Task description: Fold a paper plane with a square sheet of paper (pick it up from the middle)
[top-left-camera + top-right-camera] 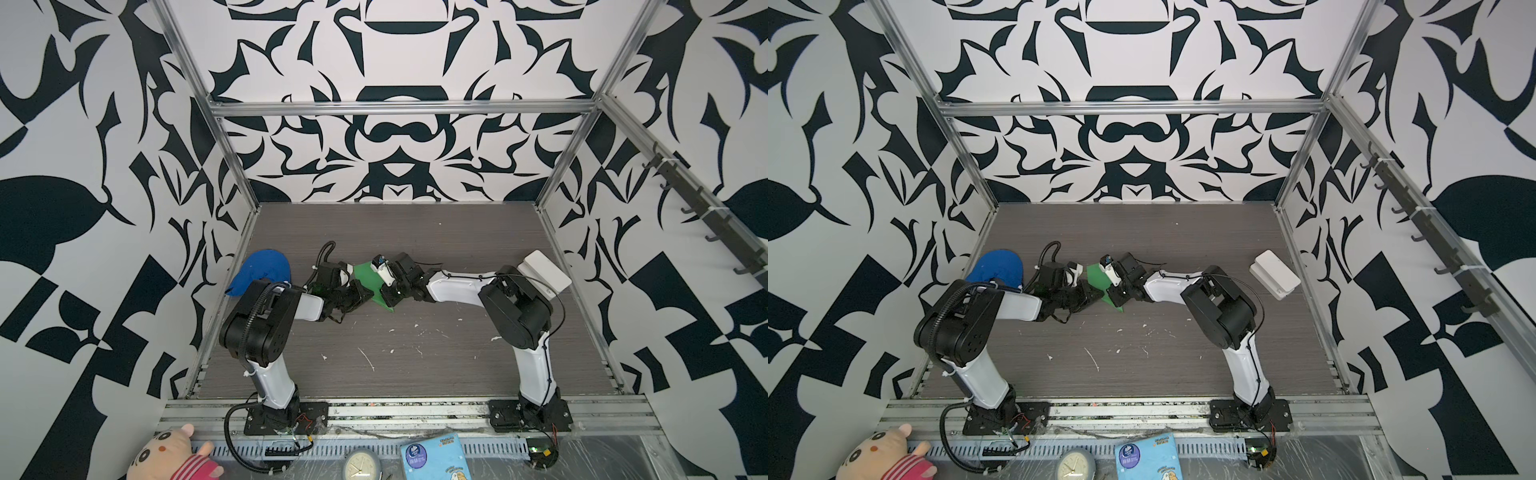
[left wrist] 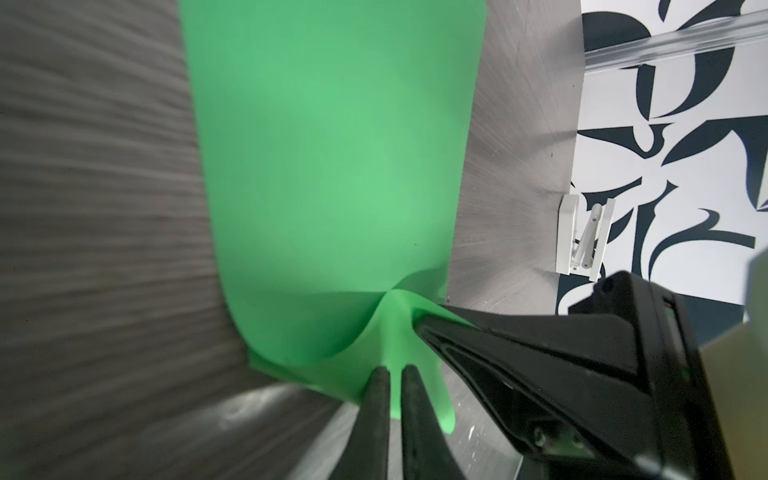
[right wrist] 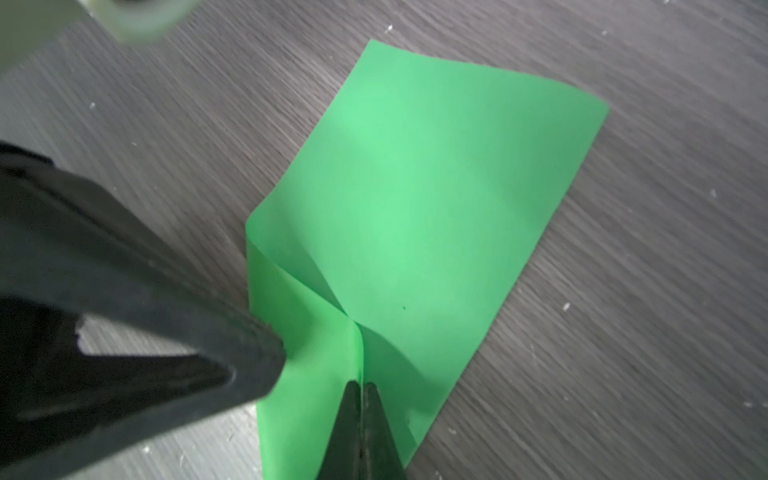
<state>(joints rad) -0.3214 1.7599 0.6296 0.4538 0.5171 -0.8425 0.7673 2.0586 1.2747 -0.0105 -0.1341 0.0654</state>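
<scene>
The square sheet of paper is bright green and lies on the grey table between both grippers. In the wrist views the sheet lies mostly flat, with one ridge pulled up near an edge. My right gripper is shut on that ridge. My left gripper has its jaws nearly together, with the tips against the flap beside the ridge. I see no paper clamped between them. No paper plane is in view.
A blue cloth cap lies at the left wall behind the left arm. A white box stands at the right wall. White scraps dot the table. A plush toy, a clock and a blue packet lie in front.
</scene>
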